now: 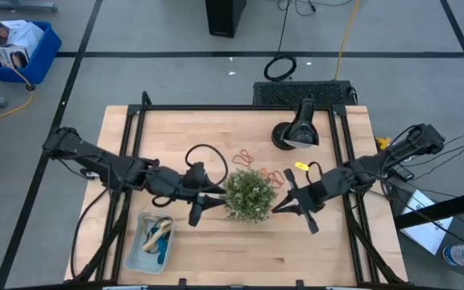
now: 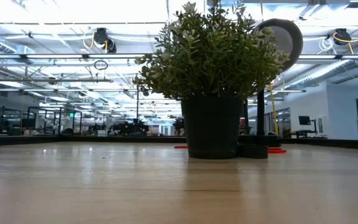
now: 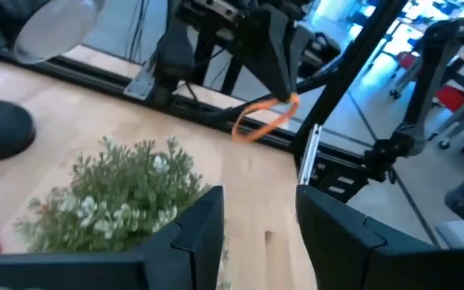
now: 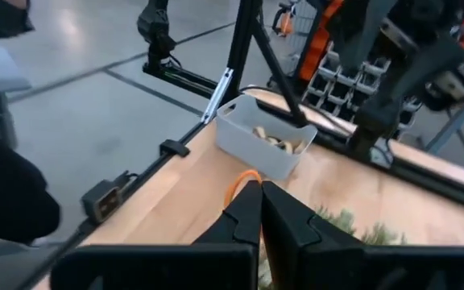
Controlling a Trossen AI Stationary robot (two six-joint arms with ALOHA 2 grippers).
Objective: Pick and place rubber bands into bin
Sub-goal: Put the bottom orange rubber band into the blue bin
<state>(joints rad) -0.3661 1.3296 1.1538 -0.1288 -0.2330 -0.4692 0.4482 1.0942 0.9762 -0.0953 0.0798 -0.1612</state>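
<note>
A small green plant [image 1: 250,193] in a dark pot [image 2: 212,127] stands mid-table. My right gripper [image 1: 275,208] is just right of the plant, above the table, shut on an orange rubber band [image 4: 242,179]. My left gripper [image 1: 206,205] is open and empty just left of the plant. More orange-red rubber bands [image 1: 244,157] lie flat on the table beyond the plant. The pale blue bin [image 1: 150,242] sits at the near left with several tan, blue and black items inside; it also shows in the right wrist view [image 4: 264,137]. My right gripper pinches one side of the orange band's loop [image 3: 284,103] between its two fingertips. The fingers slant down toward the table's left. The rest of the loop [image 3: 252,127] hangs free beyond the tips, lifted clear of the table.
A black lamp-like stand [image 1: 296,131] with a round base is at the far right of the table. A small yellow tag is on my right arm. A black cable loop [image 1: 204,157] trails from my left arm. A black frame rims the table.
</note>
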